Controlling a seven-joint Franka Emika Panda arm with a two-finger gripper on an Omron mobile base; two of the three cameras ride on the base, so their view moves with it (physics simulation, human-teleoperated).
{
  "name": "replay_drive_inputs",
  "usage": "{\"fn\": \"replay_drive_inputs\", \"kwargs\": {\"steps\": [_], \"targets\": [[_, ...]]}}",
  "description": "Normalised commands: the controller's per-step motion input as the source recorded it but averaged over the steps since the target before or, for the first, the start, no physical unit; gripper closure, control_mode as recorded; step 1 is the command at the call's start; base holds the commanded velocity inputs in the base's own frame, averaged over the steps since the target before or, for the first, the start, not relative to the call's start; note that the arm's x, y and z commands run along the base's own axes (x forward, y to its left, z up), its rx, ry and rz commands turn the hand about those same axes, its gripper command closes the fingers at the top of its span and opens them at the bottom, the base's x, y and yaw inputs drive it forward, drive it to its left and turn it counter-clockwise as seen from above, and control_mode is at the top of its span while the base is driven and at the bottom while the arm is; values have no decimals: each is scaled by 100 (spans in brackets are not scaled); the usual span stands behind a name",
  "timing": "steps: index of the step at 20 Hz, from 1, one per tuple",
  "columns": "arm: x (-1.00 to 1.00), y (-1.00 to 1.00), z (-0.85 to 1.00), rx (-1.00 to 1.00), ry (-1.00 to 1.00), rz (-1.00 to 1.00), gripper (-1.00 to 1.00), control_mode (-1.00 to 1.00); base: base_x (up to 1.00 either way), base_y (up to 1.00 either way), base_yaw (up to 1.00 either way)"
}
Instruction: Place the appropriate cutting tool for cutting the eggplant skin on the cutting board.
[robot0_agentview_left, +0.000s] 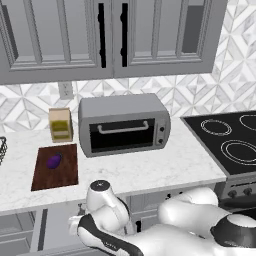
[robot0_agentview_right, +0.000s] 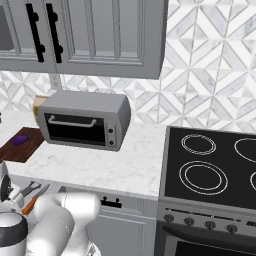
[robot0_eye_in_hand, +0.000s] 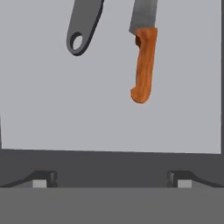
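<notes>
In the hand view the grey peeler (robot0_eye_in_hand: 85, 26) lies on the pale drawer floor at the upper left. Its handle end with a hole faces me and its forked head is cut off by the top edge. My gripper (robot0_eye_in_hand: 112, 179) is open, with its fingertips (robot0_eye_in_hand: 43, 178) spread wide and nothing between them, some way short of the peeler. The peeler (robot0_agentview_right: 28, 190) also shows in the open drawer at the lower left of the right base view. The dark purple eggplant (robot0_agentview_left: 54, 160) rests on the reddish-brown cutting board (robot0_agentview_left: 55, 172) on the counter's left part.
An orange-handled knife (robot0_eye_in_hand: 144, 61) lies just right of the peeler in the drawer. On the counter, a grey toaster oven (robot0_agentview_left: 124, 124) stands beside the board and a tan box (robot0_agentview_left: 60, 125) behind it. A black stove (robot0_agentview_left: 230, 140) is at the right.
</notes>
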Motion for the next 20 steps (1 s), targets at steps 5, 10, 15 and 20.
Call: {"fn": "replay_drive_inputs", "kwargs": {"steps": [5, 10, 15, 20], "targets": [[3, 30, -26, -7, 3, 2, -100, -100, 0, 0, 0], [0, 24, -21, -8, 0, 3, -100, -100, 0, 0, 0], [-18, 15, -17, -6, 0, 4, -100, -100, 0, 0, 0], [-67, 2, -13, -1, 0, 1, -100, -100, 0, 0, 0]]}}
